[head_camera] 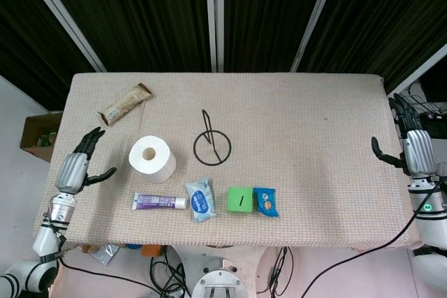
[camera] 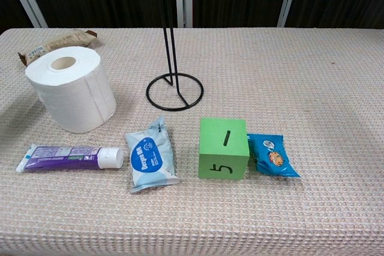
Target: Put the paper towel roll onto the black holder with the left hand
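Note:
A white paper towel roll (head_camera: 152,159) (camera: 71,87) stands upright on the table, left of centre. To its right stands the black wire holder (head_camera: 211,146) (camera: 174,90), a ring base with a thin upright rod. My left hand (head_camera: 78,165) hovers open at the table's left edge, well left of the roll, holding nothing. At the far right edge, my right hand (head_camera: 414,148) is open too, fingers spread. Neither hand shows in the chest view.
A snack bar (head_camera: 125,104) lies at the back left. Along the front lie a purple tube (head_camera: 159,202), a blue wipes pack (head_camera: 200,199), a green cube (head_camera: 239,199) and a blue snack packet (head_camera: 265,202). A cardboard box (head_camera: 38,136) sits on the floor, left.

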Action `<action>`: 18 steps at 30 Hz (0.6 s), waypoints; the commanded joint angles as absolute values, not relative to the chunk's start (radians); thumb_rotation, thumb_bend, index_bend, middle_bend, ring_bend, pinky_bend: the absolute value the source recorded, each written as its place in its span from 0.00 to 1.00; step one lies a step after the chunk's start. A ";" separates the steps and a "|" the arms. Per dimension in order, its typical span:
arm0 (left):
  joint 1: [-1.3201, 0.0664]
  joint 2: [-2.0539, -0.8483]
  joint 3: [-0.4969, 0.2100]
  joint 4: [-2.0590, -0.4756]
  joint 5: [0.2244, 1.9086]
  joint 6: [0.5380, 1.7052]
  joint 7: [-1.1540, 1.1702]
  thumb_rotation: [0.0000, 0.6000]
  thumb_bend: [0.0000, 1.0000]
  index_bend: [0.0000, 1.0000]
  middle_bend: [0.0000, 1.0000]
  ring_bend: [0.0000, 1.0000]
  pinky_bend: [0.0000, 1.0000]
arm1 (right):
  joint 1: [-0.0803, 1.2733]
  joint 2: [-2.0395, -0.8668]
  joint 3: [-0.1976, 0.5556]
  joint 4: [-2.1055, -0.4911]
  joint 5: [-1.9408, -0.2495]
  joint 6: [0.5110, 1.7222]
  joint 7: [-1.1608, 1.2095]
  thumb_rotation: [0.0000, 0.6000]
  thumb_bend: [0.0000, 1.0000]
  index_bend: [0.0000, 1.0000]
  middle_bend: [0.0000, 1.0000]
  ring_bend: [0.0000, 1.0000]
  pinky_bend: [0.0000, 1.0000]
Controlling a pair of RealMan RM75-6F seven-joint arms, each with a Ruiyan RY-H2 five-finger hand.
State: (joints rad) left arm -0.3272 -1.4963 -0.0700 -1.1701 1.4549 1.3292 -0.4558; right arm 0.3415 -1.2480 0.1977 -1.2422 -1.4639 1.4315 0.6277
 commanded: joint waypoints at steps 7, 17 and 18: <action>-0.317 -1.708 -0.042 -0.904 1.500 1.354 -0.589 0.40 0.04 0.00 0.00 0.00 0.18 | 0.345 -1.248 0.222 -1.240 -1.457 1.444 0.623 1.00 0.37 0.00 0.00 0.00 0.00; -0.349 -1.810 -0.051 -0.801 1.515 1.342 -0.609 0.43 0.04 0.00 0.00 0.00 0.18 | 0.340 -1.240 0.228 -1.249 -1.448 1.437 0.628 1.00 0.37 0.00 0.00 0.00 0.00; -0.353 -1.817 -0.053 -0.794 1.517 1.343 -0.610 0.45 0.04 0.00 0.00 0.00 0.18 | 0.340 -1.240 0.228 -1.249 -1.448 1.437 0.627 1.00 0.37 0.00 0.00 0.00 0.00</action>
State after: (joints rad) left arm -0.3456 -1.8061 -0.0489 -0.8050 1.5133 1.3422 -0.6102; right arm 0.3396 -1.2397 0.2280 -1.2488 -1.4482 1.4372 0.6275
